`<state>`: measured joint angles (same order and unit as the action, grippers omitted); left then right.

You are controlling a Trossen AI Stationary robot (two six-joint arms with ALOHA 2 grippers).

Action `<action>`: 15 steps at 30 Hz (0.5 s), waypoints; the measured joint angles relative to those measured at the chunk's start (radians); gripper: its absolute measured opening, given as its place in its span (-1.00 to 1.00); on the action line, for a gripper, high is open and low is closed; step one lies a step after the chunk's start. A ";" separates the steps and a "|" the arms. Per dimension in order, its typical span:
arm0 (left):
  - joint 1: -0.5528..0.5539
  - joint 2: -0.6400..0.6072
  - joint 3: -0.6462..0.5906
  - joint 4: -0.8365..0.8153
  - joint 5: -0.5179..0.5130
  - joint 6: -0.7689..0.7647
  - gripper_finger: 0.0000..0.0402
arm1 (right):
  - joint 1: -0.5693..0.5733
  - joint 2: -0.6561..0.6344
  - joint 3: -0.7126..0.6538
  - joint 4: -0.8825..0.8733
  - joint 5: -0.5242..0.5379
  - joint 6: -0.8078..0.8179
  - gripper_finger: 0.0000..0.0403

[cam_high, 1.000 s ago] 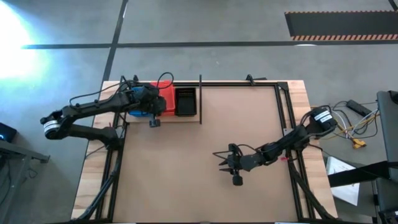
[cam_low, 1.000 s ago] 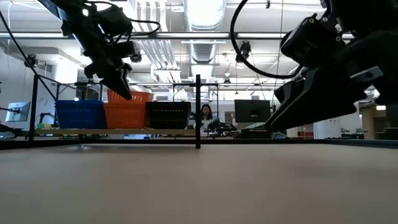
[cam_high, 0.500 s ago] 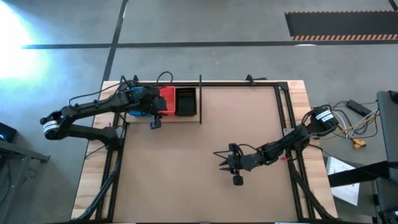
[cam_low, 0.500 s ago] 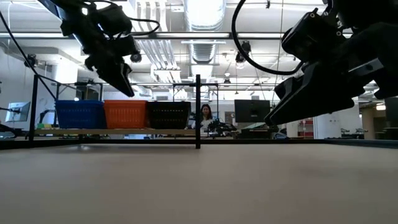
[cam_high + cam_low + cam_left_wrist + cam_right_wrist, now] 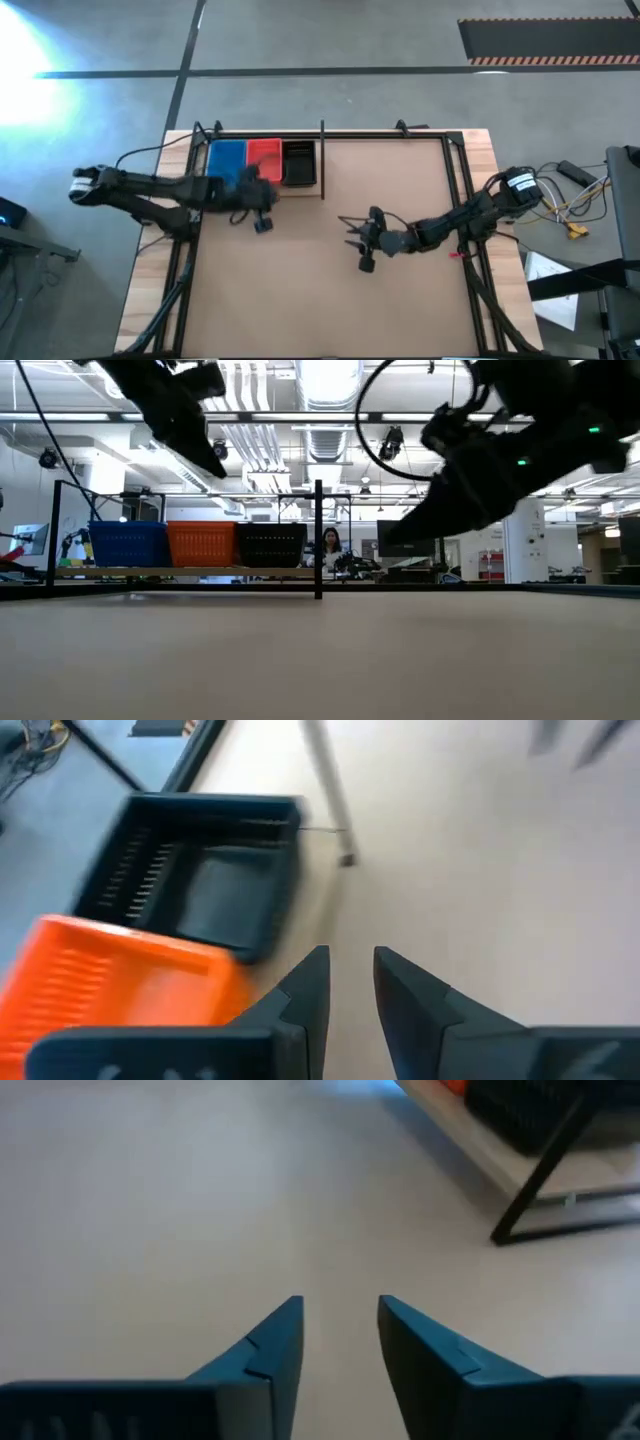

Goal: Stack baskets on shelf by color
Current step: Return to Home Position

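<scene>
Holds nothing in the left hand (image 5: pixel 348 962): fingers (image 5: pixel 305 995) a narrow gap apart, only bare bench (image 5: pixel 400 200) showing between them. Hangs raised near the bench's back-left corner, at the front edge of the shelf (image 5: pixel 306 189), touching no basket. Looks from there onto the orange baskets (image 5: pixel 120 985) and the black baskets (image 5: pixel 200 885), both close ahead, with the upright rod (image 5: pixel 328 800) at the shelf's right end beyond them.

Holds nothing in the right hand (image 5: pixel 340 1315) either, fingers slightly parted. Hovers low over the bench's middle, well apart from the shelf, aimed roughly toward the left edge.

Places the task's things along the back edge by the back-left corner: blue baskets (image 5: pixel 227 160) outermost, orange in the middle, black nearest the rod, side by side on the shelf. Shows three stacks of equal height in the low view, but gives no way of counting the baskets in each. Shows no basket loose on the bench, so reads as sorting done, with only the retreat to rest remaining.

Turns on one relation: shelf toward the back edge from the left hand, its long axis along that edge, left arm much the nearer. Calls, on that reading, for a pull away from the back edge toward the left edge, without sweeping across the stacks or the rod. Asks little of the right arm, with nothing near it.

Offers no brand, label or writing that can be read.
</scene>
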<state>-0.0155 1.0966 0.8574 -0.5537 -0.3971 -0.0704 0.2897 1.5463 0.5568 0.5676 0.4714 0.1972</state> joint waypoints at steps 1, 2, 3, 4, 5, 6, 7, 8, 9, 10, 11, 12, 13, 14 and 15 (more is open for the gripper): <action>-0.055 0.006 -0.001 0.001 -0.031 -0.056 -0.69 | -0.027 0.000 0.001 0.008 -0.036 -0.036 -0.34; -0.112 0.013 -0.002 0.002 -0.065 -0.110 -0.70 | -0.057 0.000 0.001 0.023 -0.073 -0.070 -0.30; -0.171 0.021 -0.004 0.003 -0.104 -0.165 -0.71 | -0.086 0.003 0.000 0.052 -0.112 -0.106 -0.26; -0.231 0.033 -0.006 0.003 -0.148 -0.218 -0.72 | -0.114 0.008 -0.001 0.092 -0.151 -0.137 -0.23; -0.290 0.048 -0.007 0.007 -0.195 -0.265 -0.73 | -0.139 0.014 -0.003 0.126 -0.186 -0.159 -0.20; -0.350 0.066 -0.010 0.021 -0.242 -0.302 -0.74 | -0.161 0.021 -0.003 0.156 -0.213 -0.169 -0.17; -0.406 0.085 -0.012 0.032 -0.287 -0.335 -0.75 | -0.181 0.029 -0.003 0.185 -0.234 -0.174 -0.15; -0.458 0.107 -0.012 0.039 -0.328 -0.367 -0.75 | -0.198 0.038 -0.003 0.211 -0.240 -0.176 -0.14; -0.505 0.130 -0.012 0.054 -0.364 -0.393 -0.75 | -0.213 0.045 -0.001 0.232 -0.241 -0.178 -0.12; -0.547 0.154 -0.012 0.075 -0.399 -0.417 -0.76 | -0.228 0.052 0.003 0.242 -0.244 -0.182 -0.12; -0.584 0.179 -0.012 0.092 -0.429 -0.439 -0.76 | -0.243 0.059 0.010 0.251 -0.244 -0.183 -0.11; -0.616 0.202 -0.012 0.112 -0.458 -0.455 -0.76 | -0.257 0.066 0.021 0.253 -0.243 -0.184 -0.11; -0.641 0.226 -0.012 0.137 -0.484 -0.471 -0.76 | -0.269 0.071 0.029 0.253 -0.244 -0.190 -0.11; -0.662 0.250 -0.012 0.172 -0.507 -0.474 -0.76 | -0.278 0.073 0.033 0.253 -0.243 -0.202 -0.11; -0.676 0.274 -0.012 0.213 -0.524 -0.474 -0.76 | -0.286 0.072 0.035 0.248 -0.241 -0.219 -0.11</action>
<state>-0.6915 1.3708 0.8459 -0.3405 -0.9210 -0.5443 0.0040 1.6187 0.5922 0.8158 0.2299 -0.0213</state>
